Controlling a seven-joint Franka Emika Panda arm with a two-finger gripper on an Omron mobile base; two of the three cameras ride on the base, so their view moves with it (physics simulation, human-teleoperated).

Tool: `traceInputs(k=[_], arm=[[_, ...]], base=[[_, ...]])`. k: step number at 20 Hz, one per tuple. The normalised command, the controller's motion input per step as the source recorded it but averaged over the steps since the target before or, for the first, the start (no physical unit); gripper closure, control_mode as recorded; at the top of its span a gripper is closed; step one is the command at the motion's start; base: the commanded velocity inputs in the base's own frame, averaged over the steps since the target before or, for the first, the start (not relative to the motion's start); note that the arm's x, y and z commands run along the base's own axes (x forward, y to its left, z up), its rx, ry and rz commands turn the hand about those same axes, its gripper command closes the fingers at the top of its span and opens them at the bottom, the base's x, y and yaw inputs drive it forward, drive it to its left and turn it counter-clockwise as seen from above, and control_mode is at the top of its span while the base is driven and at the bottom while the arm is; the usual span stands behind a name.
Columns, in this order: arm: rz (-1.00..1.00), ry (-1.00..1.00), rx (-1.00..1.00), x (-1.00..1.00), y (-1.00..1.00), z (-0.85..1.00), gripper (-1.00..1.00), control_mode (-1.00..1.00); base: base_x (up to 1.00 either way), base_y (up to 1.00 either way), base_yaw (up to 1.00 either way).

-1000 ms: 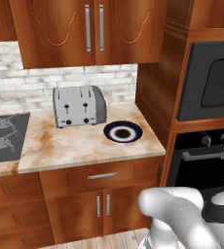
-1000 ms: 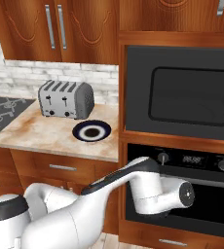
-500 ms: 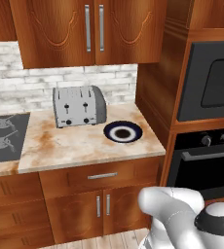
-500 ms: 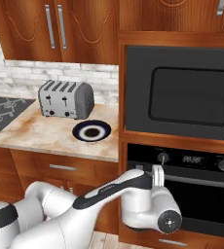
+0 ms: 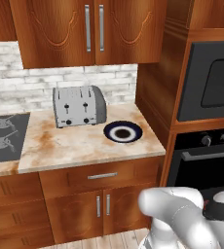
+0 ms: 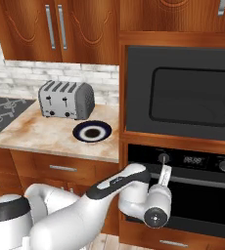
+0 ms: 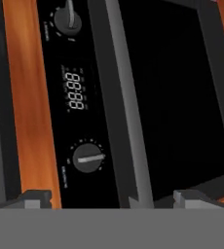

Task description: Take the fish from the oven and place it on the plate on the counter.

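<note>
1. The oven (image 6: 192,195), directly ahead of the gripper (image 7: 111,198), is black, with a silver-grey bar handle (image 7: 128,107) and dark round knobs (image 7: 87,157).
2. Off to the gripper's left, the plate (image 6: 92,132) is dark navy with a white ring and a dark centre.
3. The counter (image 5: 80,143) under the plate is beige-tan marbled stone with brownish blotches.
4. Beyond the plate, the toaster (image 6: 66,99) is silver-grey.

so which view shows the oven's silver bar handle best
The hand view: the silver bar handle runs close up along the black oven door, between the open finger tips. The right base view has it partly behind the arm; the left base view shows a short stretch at its edge.
</note>
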Motion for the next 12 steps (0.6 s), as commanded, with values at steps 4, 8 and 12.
traceInputs(k=[4,8,12], arm=[[0.3,0.01,0.01,0.02,-0.38,-0.1,-1.0,-1.0],[0.38,-0.02,0.05,0.0,-0.33,-0.44,-1.0,-1.0],[0.28,-0.18,0.04,0.07,-0.03,-0.57,-1.0,-1.0]], base=[[0.0,0.0,0.0],[0.0,0.0,0.0],[0.0,0.0,0.0]])
